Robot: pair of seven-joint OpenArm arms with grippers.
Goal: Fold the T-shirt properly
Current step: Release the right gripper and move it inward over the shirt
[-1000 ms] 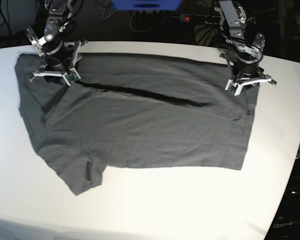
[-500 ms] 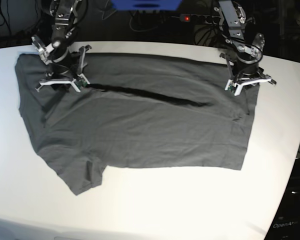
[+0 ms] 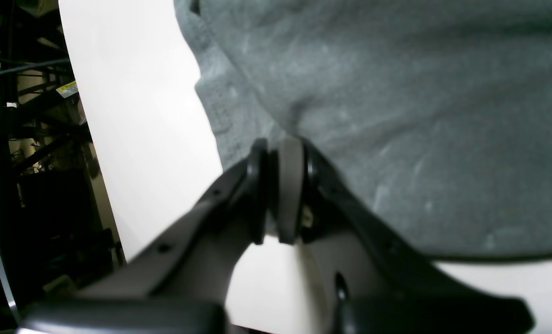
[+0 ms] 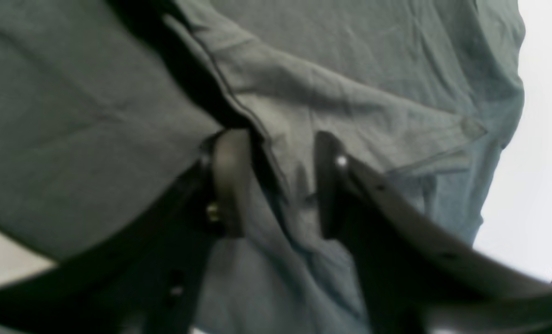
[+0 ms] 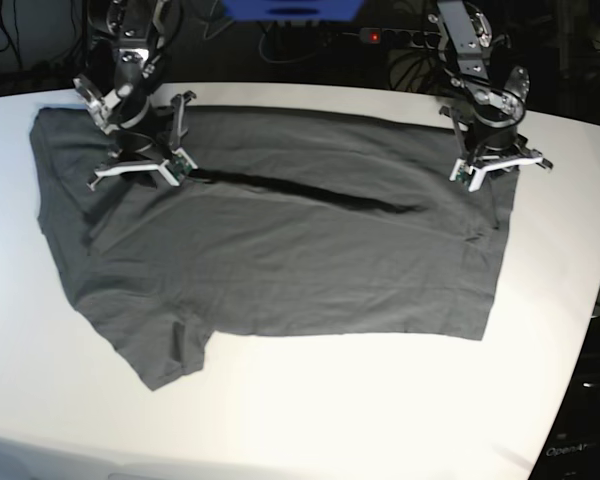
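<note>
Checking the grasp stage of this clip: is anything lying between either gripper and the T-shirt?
Nothing visible does. The left gripper is shut on the T-shirt at its edge by the white table. The right gripper has its jaws apart, straddling a raised fold of the cloth, with only fabric between them.

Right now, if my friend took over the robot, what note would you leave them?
Left gripper: shut on the T-shirt at its edge near the white table border.
Right gripper: open, jaws either side of a seam ridge, nothing pinched yet.
T-shirt: spread on the table, with one layer lying over another along a dark crease across the middle.
Done: one long fold appears laid.
Left: grip with the right gripper, then finish folding, sleeves included.
</note>
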